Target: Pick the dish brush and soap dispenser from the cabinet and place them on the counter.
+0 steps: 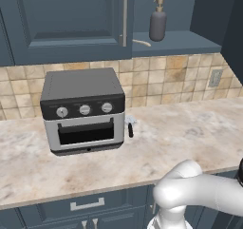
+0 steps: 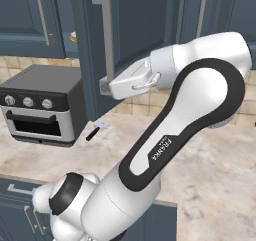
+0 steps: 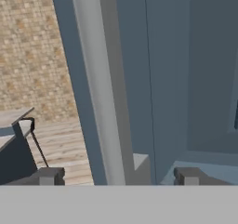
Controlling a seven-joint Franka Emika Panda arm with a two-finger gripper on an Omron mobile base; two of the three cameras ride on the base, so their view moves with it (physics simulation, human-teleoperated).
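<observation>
The grey soap dispenser (image 1: 157, 23) with a tan pump stands upright on the open shelf of the dark blue cabinet (image 1: 71, 19). The cream dish brush (image 1: 141, 42) lies on the same shelf, just left of the bottle. The beige marble counter (image 1: 190, 133) runs below. My gripper (image 2: 106, 86) is at the lower end of the swung-out cabinet door (image 2: 132, 30). In the hand view my gripper (image 3: 118, 176) is open, with the door's silver bar handle (image 3: 100, 102) standing between the fingertips (image 3: 51, 175) and touching neither.
A toaster oven (image 1: 83, 111) sits on the counter at the left under the closed door. A small white item with a black handle (image 1: 129, 126) lies beside it. The tan tiled backsplash (image 1: 161, 81) has a wall outlet (image 1: 215, 77) at the right.
</observation>
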